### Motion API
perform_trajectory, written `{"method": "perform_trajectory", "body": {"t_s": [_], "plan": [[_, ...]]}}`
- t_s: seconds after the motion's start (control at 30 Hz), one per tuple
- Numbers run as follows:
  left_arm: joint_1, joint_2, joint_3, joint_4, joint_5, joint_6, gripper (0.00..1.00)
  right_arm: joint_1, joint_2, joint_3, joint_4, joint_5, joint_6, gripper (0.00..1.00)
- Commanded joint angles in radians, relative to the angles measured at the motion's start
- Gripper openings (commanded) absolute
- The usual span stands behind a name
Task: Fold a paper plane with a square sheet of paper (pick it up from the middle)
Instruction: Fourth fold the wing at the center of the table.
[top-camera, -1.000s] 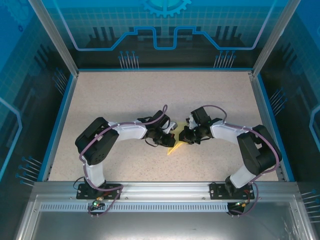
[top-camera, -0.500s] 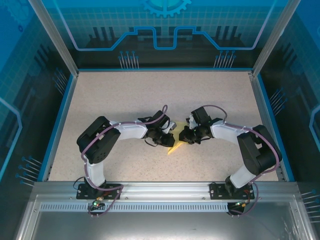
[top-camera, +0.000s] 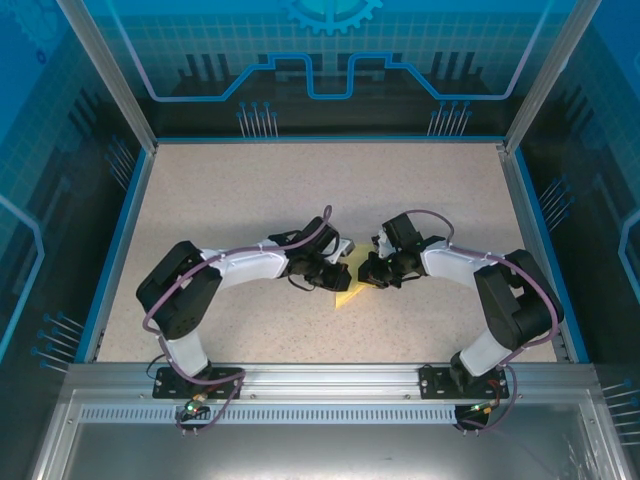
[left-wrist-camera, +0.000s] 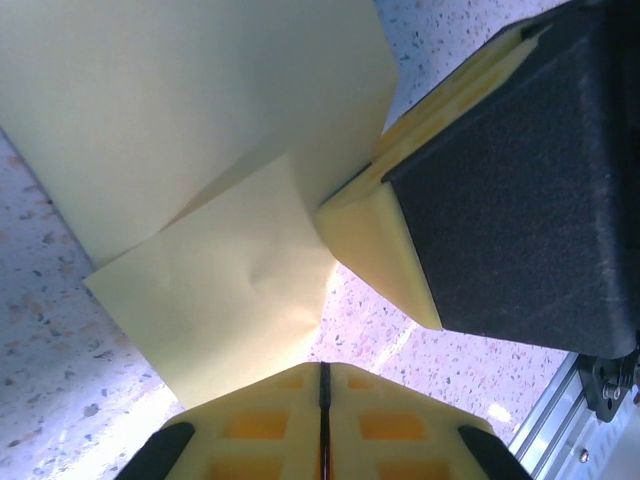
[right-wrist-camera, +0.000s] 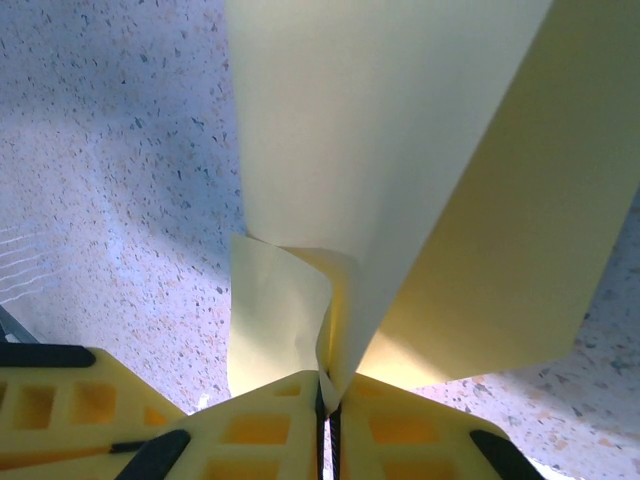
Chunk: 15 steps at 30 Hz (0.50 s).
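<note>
Pinching tight, the right pincer is clamped shut on a curled edge of the square sheet of paper, near the centre of the table. The left pincer is closed too, at the sheet's 9 o'clock; whether it nips the flap, I can't tell. Here's the danger: this is thin, smooth, pale-yellow paper, layered and angular. If the arms pull apart it could tear or slip, skewing the crease. The speckled tabletop looks slick.

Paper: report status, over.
Right gripper shut on the partly folded yellow paper. Left gripper shut at its flap, grip unclear. No obstruction seen.
</note>
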Motion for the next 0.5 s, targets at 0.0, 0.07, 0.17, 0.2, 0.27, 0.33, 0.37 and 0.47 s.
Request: {"method": "perform_trajectory", "body": {"t_s": [0.0, 0.07, 0.17, 0.2, 0.27, 0.33, 0.37, 0.47], "plan": [[-0.004, 0.036, -0.019, -0.002, 0.016, -0.009, 0.07, -0.012, 0.009, 0.020, -0.028, -0.022, -0.019, 0.12], [-0.005, 0.054, -0.014, 0.002, 0.008, -0.001, 0.06, -0.012, 0.004, 0.020, -0.032, -0.020, -0.019, 0.12], [-0.004, 0.079, -0.005, -0.001, -0.007, 0.011, 0.04, -0.013, 0.000, 0.019, -0.037, -0.020, -0.019, 0.12], [-0.003, 0.083, -0.006, 0.000, -0.014, 0.013, 0.04, -0.013, 0.000, 0.019, -0.038, -0.019, -0.019, 0.12], [-0.003, 0.093, -0.006, -0.002, -0.021, 0.019, 0.03, -0.013, -0.001, 0.019, -0.041, -0.017, -0.020, 0.12], [-0.002, 0.098, -0.005, -0.003, -0.028, 0.022, 0.03, -0.014, -0.002, 0.019, -0.040, -0.017, -0.020, 0.12], [-0.001, 0.101, -0.006, -0.004, -0.033, 0.025, 0.02, -0.013, -0.002, 0.018, -0.041, -0.020, -0.020, 0.12], [0.004, 0.102, -0.005, 0.000, -0.038, 0.027, 0.02, -0.014, 0.000, 0.017, -0.043, -0.020, -0.023, 0.12]]}}
